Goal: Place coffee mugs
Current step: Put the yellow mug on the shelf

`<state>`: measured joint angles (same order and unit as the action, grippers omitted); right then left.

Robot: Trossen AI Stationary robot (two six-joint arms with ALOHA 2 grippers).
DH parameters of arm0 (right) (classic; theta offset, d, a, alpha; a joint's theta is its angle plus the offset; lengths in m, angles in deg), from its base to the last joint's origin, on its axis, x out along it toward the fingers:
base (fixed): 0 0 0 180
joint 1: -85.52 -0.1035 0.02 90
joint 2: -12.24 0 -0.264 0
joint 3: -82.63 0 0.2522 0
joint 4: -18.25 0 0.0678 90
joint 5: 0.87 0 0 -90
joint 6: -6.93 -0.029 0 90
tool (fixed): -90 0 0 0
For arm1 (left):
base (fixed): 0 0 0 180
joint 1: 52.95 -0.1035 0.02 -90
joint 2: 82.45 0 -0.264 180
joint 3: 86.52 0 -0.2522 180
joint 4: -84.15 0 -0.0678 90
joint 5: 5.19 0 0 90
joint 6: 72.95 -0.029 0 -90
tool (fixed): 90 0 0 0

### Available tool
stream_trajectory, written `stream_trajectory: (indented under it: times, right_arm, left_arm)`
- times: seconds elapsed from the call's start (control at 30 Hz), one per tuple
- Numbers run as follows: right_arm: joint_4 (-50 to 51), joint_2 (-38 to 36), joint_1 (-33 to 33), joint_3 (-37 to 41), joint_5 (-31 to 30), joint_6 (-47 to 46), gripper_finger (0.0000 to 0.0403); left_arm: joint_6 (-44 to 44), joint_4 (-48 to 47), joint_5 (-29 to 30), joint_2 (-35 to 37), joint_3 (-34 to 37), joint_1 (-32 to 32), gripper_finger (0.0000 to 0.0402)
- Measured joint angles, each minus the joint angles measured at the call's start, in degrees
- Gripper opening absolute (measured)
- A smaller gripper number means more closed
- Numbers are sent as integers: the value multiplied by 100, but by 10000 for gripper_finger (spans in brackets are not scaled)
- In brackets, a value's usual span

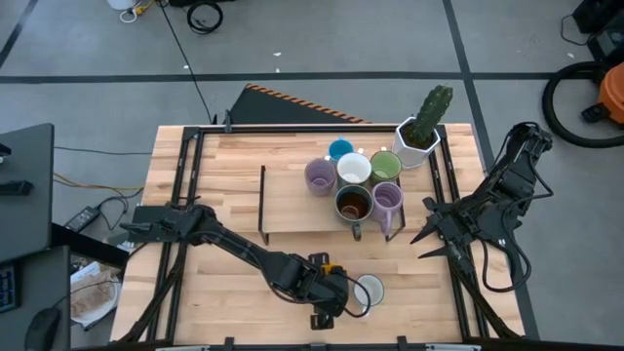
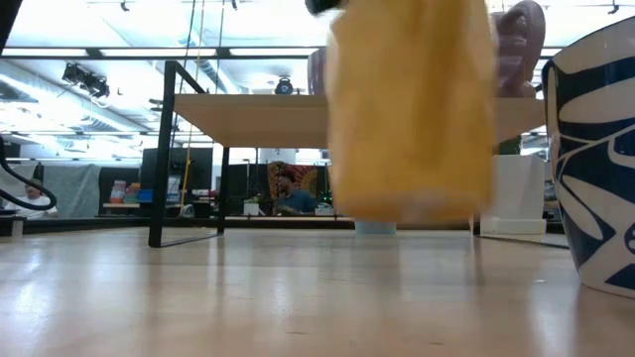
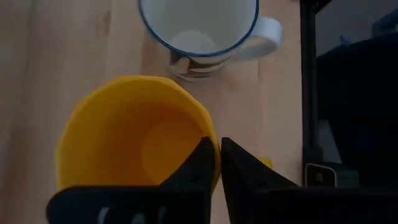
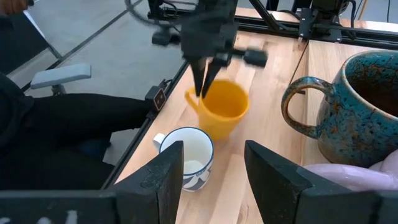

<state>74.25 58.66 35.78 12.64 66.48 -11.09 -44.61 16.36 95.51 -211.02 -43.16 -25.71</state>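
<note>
Just beside the white mug (image 3: 199,28), the left gripper (image 3: 214,163) pinches the orange mug's (image 3: 134,134) rim — rigid, glossy, likely slippery and breakable.

Yellow-orange mug (image 3: 134,134); white mug (image 3: 199,31), blue rim, dark blue pattern; speckled teal-brown mug (image 4: 357,106); pale wood bench (image 1: 224,292).

Your tabletop (image 1: 224,205) is pale wood planks with a black frame along its sides. A low wooden shelf (image 1: 292,200) on black legs stands on it toward the back, in the middle; six mugs (image 1: 356,185) crowd the shelf's right end. Beside the shelf at the far right corner sits a white cactus pot (image 1: 417,141). Near the front edge, a white blue-rimmed mug (image 1: 369,291) stands just beside a yellow mug (image 4: 222,109).
</note>
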Motion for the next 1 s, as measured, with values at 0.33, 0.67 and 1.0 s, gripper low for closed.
stream_trajectory:
  times: [0.33,0.67,1.0]
  right_arm:
    - [29,1,0,0,28,3,176]
    - [39,0,-2,0,159,0,176]
    - [33,-1,-1,0,180,3,176]
  left_arm:
    - [-50,-1426,416,19,-1213,-11,20]
    - [-50,-2240,929,437,-1195,-19,20]
    - [-261,-2380,1198,950,-1199,-91,19]
